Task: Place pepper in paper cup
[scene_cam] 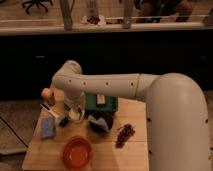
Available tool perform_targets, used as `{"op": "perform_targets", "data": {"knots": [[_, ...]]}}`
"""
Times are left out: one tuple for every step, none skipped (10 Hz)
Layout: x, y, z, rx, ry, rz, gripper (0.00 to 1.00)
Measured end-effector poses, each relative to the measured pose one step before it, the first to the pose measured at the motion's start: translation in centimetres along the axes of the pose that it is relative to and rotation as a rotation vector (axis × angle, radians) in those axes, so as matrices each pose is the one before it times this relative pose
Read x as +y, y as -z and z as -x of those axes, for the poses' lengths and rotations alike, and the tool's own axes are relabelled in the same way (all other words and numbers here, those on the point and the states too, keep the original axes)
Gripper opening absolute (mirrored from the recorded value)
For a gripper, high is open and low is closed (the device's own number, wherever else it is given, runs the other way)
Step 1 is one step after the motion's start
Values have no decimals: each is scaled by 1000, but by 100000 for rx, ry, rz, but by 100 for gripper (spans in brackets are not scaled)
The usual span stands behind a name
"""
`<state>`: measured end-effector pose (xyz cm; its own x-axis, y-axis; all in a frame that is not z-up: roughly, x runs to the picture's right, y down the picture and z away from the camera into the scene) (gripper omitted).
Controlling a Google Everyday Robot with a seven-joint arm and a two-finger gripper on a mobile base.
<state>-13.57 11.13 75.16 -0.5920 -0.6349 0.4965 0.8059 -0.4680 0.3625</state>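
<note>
My arm reaches in from the right, bends at a white elbow and drops to the gripper (74, 105) over the table's back left. Right below the gripper is a small white round thing that looks like the paper cup (74, 115). The gripper stands just above it or touches it; I cannot tell which. I see no green pepper; it is hidden or out of view.
The wooden table (135, 155) holds an orange bowl (77, 151) at the front, a dark bowl (101, 123), a dark red bunch (125, 134), a green box (101, 103), a blue sponge (47, 128), a yellow-orange fruit (48, 95) and a white-and-dark utensil (56, 115). A dark counter runs behind.
</note>
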Motion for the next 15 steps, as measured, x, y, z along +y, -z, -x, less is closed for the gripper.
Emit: {"op": "perform_targets", "data": {"knots": [[76,41,329,-2,-783,57,9],[-95,5,169,-168,-95,-376,19],[-142,-23,101,-163,3,-328,27],[-126,-61,93,-214,-40,-377,39],[-11,-22,80,-97,-149,-153,49],[-68,-24,31,-75,-7,-181,56],[-74,-69,30,-77,-40,-297,68],[-45,-92,29,-157,25,-247,77],[-8,-34,-13,-39,18,-133,80],[-50,-8,-45,-34,238,-179,80],[-39,-84,-71,-131,361,-425,80],[-27,-47,-70,-70,270,-265,80],[-59,-58,-144,-33,433,-313,80],[-26,-14,-112,-116,394,-142,80],[-38,6,-101,-272,420,-20,80]]}}
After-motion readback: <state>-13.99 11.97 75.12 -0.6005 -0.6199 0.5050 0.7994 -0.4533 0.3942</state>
